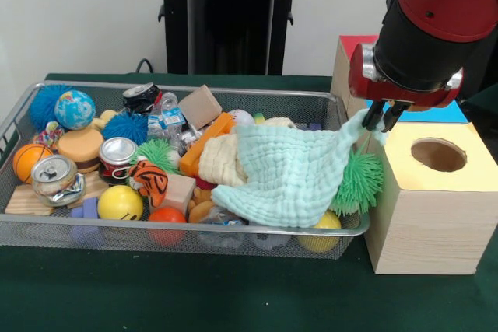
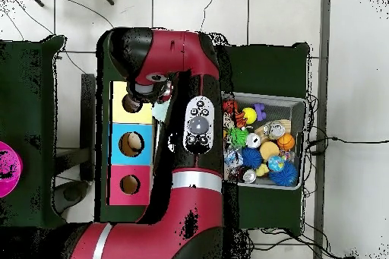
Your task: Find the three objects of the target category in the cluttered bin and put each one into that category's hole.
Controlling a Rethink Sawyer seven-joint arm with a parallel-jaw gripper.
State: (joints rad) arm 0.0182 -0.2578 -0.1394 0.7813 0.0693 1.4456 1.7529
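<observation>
Red and black arm comes down at the bin's right end, gripper pointing down, fingers pinched on a corner of the pale green muslin cloth. Cloth is stretched from the wire mesh bin up over its right rim toward the wooden box with the yellow top and round hole; most of it still lies on the clutter. Overhead view: arm hides the bin's half nearest the boxes and the gripper; it shows yellow, blue and red box tops in a row.
</observation>
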